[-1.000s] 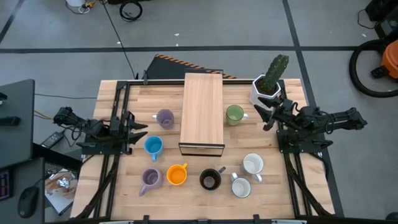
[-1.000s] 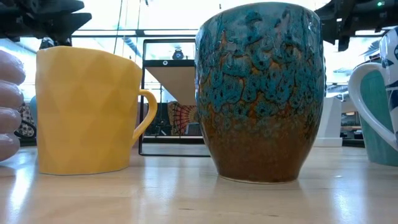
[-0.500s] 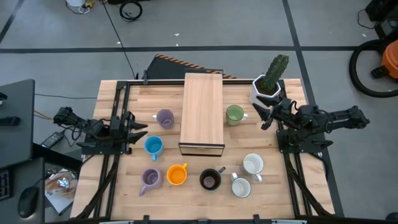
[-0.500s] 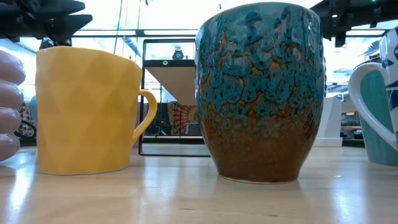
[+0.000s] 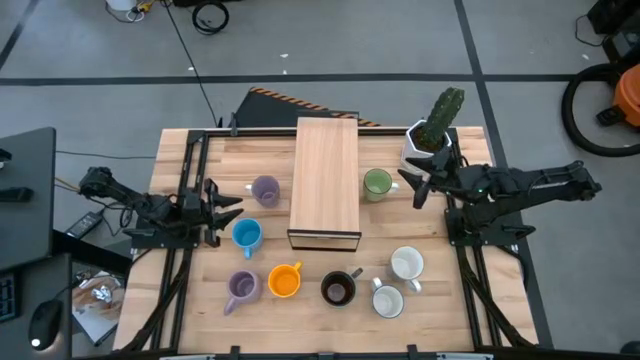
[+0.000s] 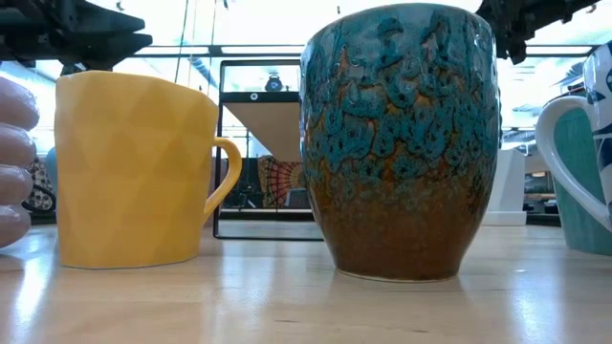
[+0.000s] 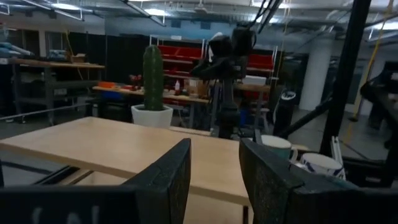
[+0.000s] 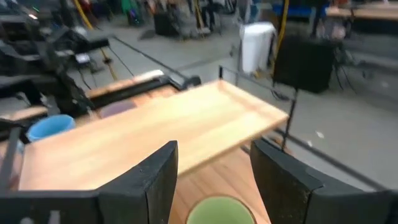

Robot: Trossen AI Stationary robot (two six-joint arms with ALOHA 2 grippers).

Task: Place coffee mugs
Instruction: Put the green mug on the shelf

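I've got the right claw [image 5: 413,187] up over the bench [image 5: 470,310], fingers apart, nothing in it — it sits just right of the green mug [image 5: 377,184], whose rim shows between my fingers in the right wrist cam [image 8: 219,210]. The cactus pot [image 5: 430,140] is just beyond that claw, at the far right corner.

Left claw [image 5: 228,205] hangs at the left side, also open and empty, just far-left of the blue mug [image 5: 246,235]. Its fingers [image 7: 169,180] show a clear gap in the wrist cam.

Wood box [image 5: 325,184] lies down the middle of the bench, long axis near-to-far. Left of it: one lilac mug [image 5: 265,191] toward the far side, blue mug nearer, 2nd lilac mug [image 5: 242,288] at the near edge.

Near row, left to right: lilac, orange mug [image 5: 285,281], black mug [image 5: 338,289], then a white mug [image 5: 387,300] w/ another white mug [image 5: 407,265] just beyond it on the right.

Low cam is filled by the orange mug (reads yellow) [image 6: 134,172] and the black one, glazed teal over brown [image 6: 402,143].
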